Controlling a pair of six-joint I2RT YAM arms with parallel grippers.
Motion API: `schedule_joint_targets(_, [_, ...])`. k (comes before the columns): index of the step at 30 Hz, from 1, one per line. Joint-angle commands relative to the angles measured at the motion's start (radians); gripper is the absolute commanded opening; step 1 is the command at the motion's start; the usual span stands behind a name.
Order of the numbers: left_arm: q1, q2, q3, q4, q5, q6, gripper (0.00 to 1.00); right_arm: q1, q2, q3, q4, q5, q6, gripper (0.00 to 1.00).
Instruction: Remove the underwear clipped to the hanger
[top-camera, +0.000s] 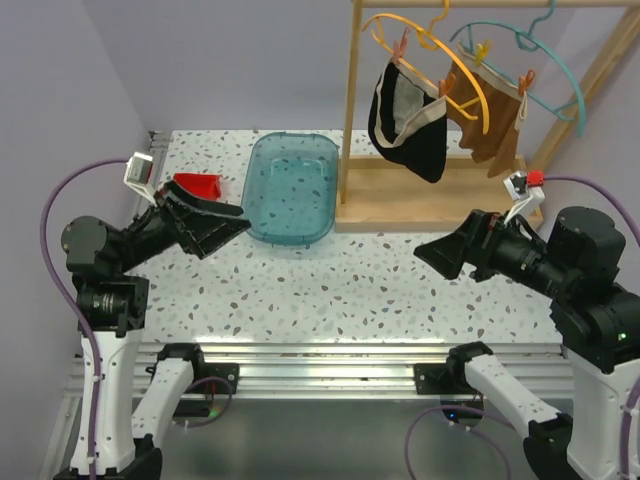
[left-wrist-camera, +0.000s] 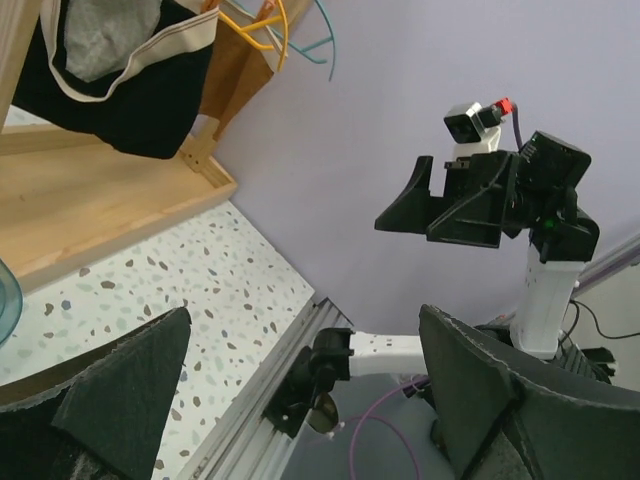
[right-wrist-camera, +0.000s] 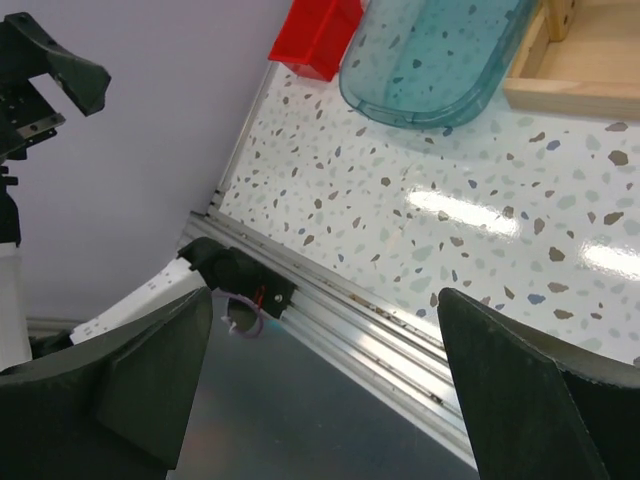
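Observation:
The black underwear (top-camera: 408, 118) with beige waistband and pale lining hangs clipped to an orange hanger (top-camera: 428, 48) on a wooden rack (top-camera: 352, 90). The rust-brown underwear (top-camera: 494, 128) hangs clipped to a teal hanger (top-camera: 545, 55) to its right. The black one also shows at the top left of the left wrist view (left-wrist-camera: 110, 70). My left gripper (top-camera: 222, 226) is open and empty, high at the left by the tub. My right gripper (top-camera: 440, 252) is open and empty, in front of the rack base, at about the height of the garments.
A clear teal tub (top-camera: 291, 186) stands on the speckled table left of the rack. A red bin (top-camera: 198, 186) sits behind the left gripper. The rack's wooden base (top-camera: 420, 190) lies behind the right gripper. A metal rail (top-camera: 330, 355) runs along the near edge.

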Motion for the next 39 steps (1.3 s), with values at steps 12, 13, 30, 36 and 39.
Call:
schedule_joint_targets(12, [-0.084,0.342,0.254,-0.61,-0.16,0.495,1.0,0.005,0.103,0.213,0.028,0.75,-0.168,0.98])
schedule_joint_targets(13, [-0.092,0.345,0.26,-0.599,-0.152,0.486,1.0,0.003,0.11,0.219,0.037,0.782,-0.177,0.98])
schedule_joint_targets(30, [-0.131,0.219,0.095,-0.41,-0.005,0.42,1.0,-0.003,0.52,0.446,0.353,0.811,-0.457,0.99])
schedule_joint_targets(36, [-0.131,0.184,0.087,-0.438,-0.011,0.432,1.0,-0.029,0.61,0.512,0.338,0.782,-0.469,0.99])
schedule_joint_targets(39, [-0.132,0.176,0.079,-0.439,-0.01,0.43,1.0,-0.05,0.632,0.503,0.328,0.696,-0.45,0.99])
